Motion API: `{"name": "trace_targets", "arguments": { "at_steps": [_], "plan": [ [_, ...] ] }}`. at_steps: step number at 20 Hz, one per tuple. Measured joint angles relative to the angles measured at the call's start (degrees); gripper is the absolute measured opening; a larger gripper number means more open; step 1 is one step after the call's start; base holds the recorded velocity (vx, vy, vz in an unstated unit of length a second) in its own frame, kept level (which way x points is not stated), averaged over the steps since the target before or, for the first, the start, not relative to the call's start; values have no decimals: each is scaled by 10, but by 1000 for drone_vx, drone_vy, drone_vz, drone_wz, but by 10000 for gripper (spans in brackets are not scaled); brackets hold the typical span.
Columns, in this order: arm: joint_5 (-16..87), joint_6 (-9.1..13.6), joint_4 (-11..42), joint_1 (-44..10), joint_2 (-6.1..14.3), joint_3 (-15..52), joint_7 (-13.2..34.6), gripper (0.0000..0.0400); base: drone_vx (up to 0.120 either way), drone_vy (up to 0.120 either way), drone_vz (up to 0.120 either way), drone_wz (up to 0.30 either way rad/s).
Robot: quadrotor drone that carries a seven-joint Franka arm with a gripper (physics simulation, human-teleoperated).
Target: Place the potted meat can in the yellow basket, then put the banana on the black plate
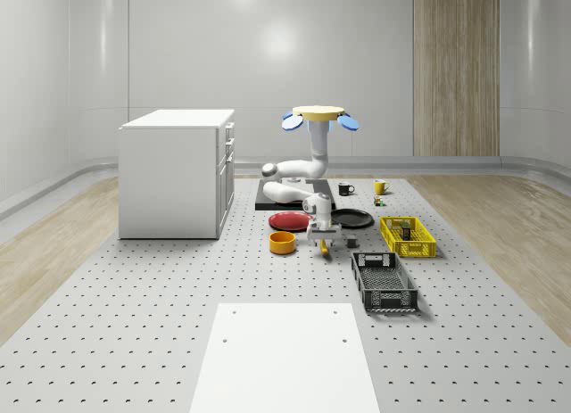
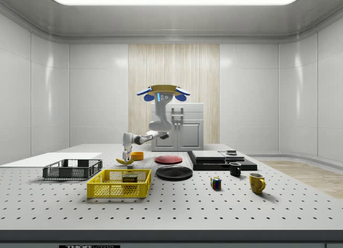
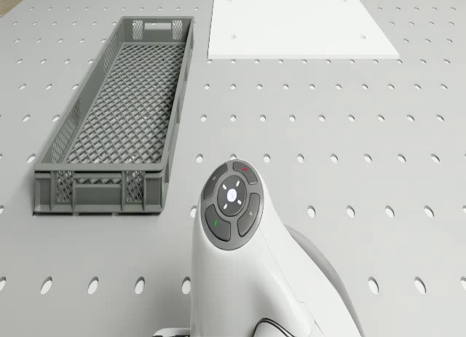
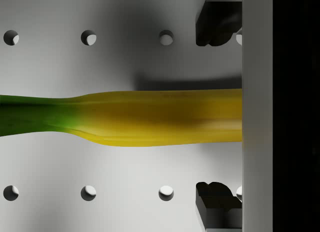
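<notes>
Gripper [image 1: 325, 244] fingers are seen low over the banana [image 4: 150, 117], one dark fingertip [image 4: 217, 21] on each side of the fruit with table visible between tip and peel; the jaws are therefore judged open and straddling, not yet clamped; in the side view the gripper [image 2: 126, 158] hangs just above the banana [image 2: 125, 161], which lies on the table [image 1: 161, 324] beside the orange bowl [image 1: 283, 242] and near the red plate [image 1: 290, 220]; the can [image 2: 129, 179] is seen inside the yellow basket [image 1: 408, 236], so the first part of the task is judged done; the black plate [image 1: 351, 218] sits between the red plate and the basket, a short way from the fruit;

the banana is judged light, curved and fairly soft, its skin smooth enough to slip and easily bruised; a hold across the thick yellow middle, not the green stem end, would be advised, with a modest squeeze, since the curve may let it swing or roll between the fingers;

the drone [image 1: 320, 116] is seen hovering above the table, over the plates in front of the black slab [image 2: 220, 159]; the arm [image 1: 299, 177] is dropped from it, folded forward at the elbow and reached down, with the wrist turned so the fingers point straight at the table; in the drone view the arm's last link [image 3: 240, 264] is seen near the grey crate [image 3: 116, 119]
</notes>
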State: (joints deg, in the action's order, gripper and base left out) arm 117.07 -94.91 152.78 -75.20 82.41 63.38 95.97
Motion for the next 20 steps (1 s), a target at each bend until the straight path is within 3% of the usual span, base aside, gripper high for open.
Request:
{"name": "trace_targets", "arguments": {
  "at_steps": [10,13,15,17,20],
  "plan": [
    [26,-14,-18,-7,-7,-27,-2,400,0,0,0,0],
    [29,-14,-20,-8,-8,-31,-3,279,0,0,0,0],
    [31,-14,-21,-7,-9,-32,-3,228,0,0,0,0],
    [32,-14,-21,-7,-10,-33,-3,200,0,0,0,0],
    [35,-13,-21,-7,-11,-33,2,198,0,0,0,0]
  ]
}}
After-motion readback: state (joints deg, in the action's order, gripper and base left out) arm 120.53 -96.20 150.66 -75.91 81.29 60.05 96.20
